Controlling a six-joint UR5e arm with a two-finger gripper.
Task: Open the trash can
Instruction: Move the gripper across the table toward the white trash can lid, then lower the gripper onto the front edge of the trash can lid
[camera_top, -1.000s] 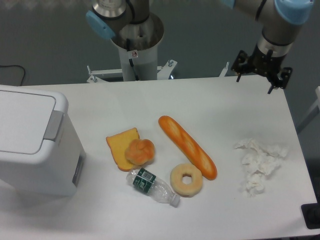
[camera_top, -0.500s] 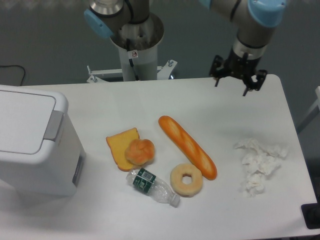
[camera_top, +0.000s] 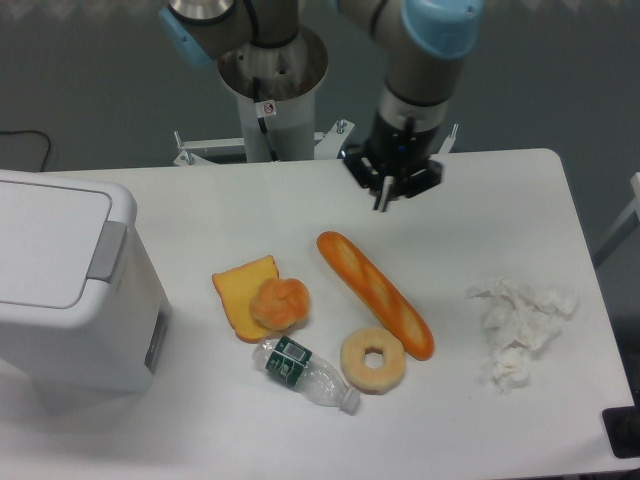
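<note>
Gripper (camera_top: 385, 195): black two-finger pincer, fingers seemingly near together, exact opening unclear; holds nothing; above table's far edge. Nearest: long orange baguette (camera_top: 375, 294). Far left: large white boxy plastic trash can (camera_top: 70, 285), lid shut. Advice: cross high, press grey push tab (camera_top: 106, 250) squarely.

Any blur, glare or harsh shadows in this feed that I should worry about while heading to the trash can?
Fixed camera: the hand and wrist look slightly smeared, while the table items are sharp. Lighting is even and soft; the baguette and bottle cast only faint shadows. The trash can is white on the white table, so its lid edges show low contrast, and its left side is cropped by the frame.
</note>
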